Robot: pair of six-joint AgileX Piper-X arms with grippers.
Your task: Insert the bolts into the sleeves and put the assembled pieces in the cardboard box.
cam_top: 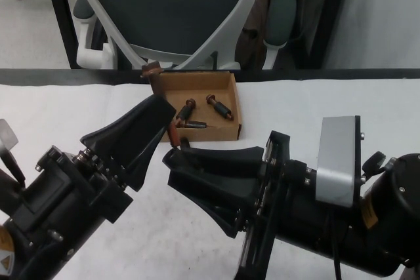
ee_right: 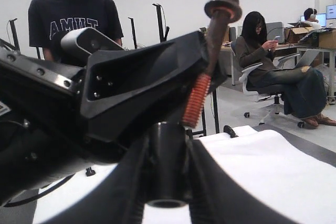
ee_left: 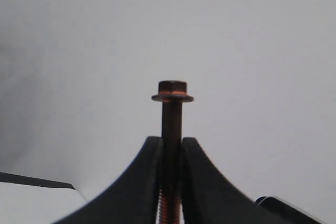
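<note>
My left gripper [ee_left: 172, 142] is shut on a copper-coloured bolt [ee_left: 172, 92], gripping the shank below the flanged head. The right wrist view shows the bolt [ee_right: 198, 98] tilted, its threaded end just above the dark sleeve [ee_right: 167, 169], apart from it. My right gripper [ee_right: 167, 145] is shut on this upright sleeve. In the high view both grippers meet just in front of the cardboard box [cam_top: 236, 106]; the left gripper [cam_top: 165, 115] comes from the lower left and the right gripper [cam_top: 177, 155] from the lower right. Assembled pieces [cam_top: 220, 106] lie inside the box.
A white cloth [cam_top: 79, 109] covers the bench. The black bench edge [cam_top: 65, 75] runs behind the box, with an office chair [cam_top: 177, 4] beyond it. Both arms' bodies occupy the near part of the bench.
</note>
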